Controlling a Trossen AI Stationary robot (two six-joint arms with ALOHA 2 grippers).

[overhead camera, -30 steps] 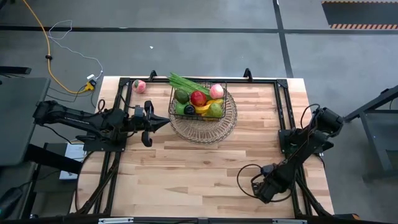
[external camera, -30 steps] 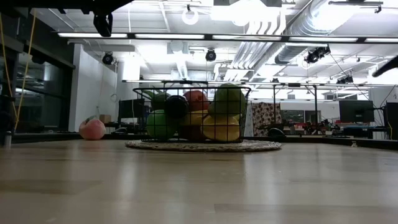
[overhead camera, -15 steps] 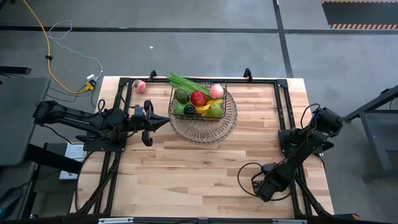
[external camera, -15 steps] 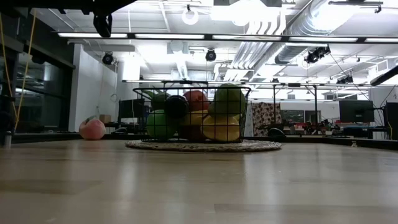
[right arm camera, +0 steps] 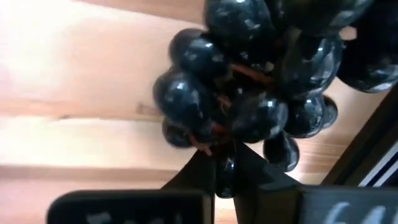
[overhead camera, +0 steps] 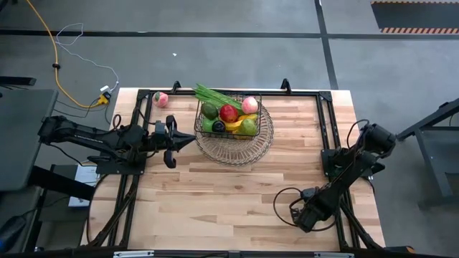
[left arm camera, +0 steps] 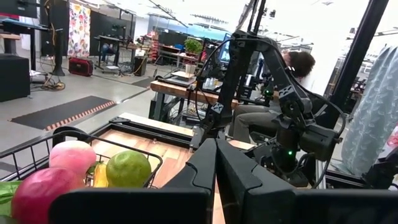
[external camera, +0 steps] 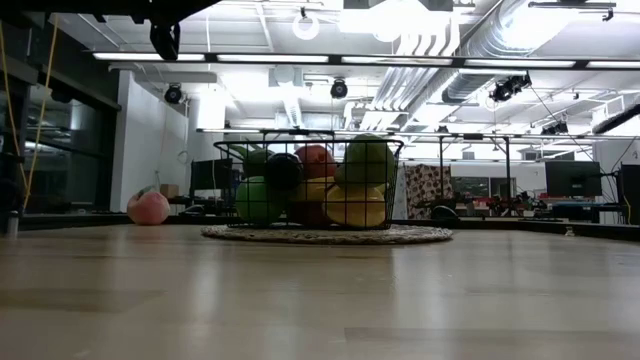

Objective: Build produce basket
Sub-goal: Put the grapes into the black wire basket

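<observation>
The right claw (right arm camera: 225,177), low at the surface's (overhead camera: 237,201) near right edge, was clenched on the dark grapes (right arm camera: 249,87). The left claw (left arm camera: 215,163) hung pinched shut beside the basket (overhead camera: 228,115), which held apples, a peach and banana atop a round wire tray (overhead camera: 237,147). One peach (overhead camera: 161,99) lay outside.

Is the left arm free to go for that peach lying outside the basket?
Probably yes: the peach lies alone on bare table close by the shut, empty left gripper, with nothing between.
</observation>
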